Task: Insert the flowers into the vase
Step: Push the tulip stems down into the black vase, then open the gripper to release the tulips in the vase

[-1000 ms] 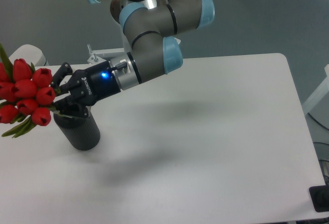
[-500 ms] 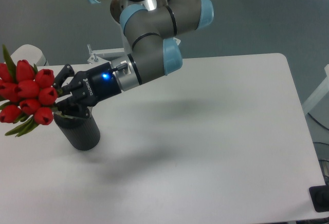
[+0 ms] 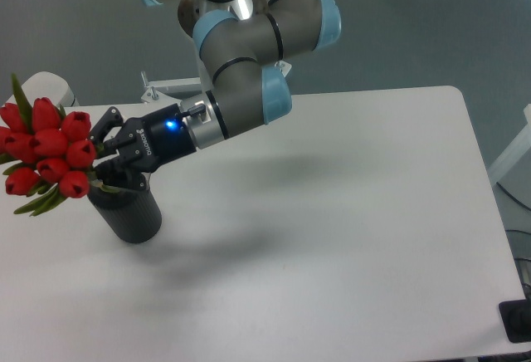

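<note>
flowers [image 3: 50, 153] stems hidden behind claw [image 3: 106, 153]

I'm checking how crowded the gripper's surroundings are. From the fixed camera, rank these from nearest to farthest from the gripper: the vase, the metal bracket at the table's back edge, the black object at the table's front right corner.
1. The vase, directly under the gripper.
2. The metal bracket, behind it at the back edge.
3. The black object, far across at the front right corner.
</note>
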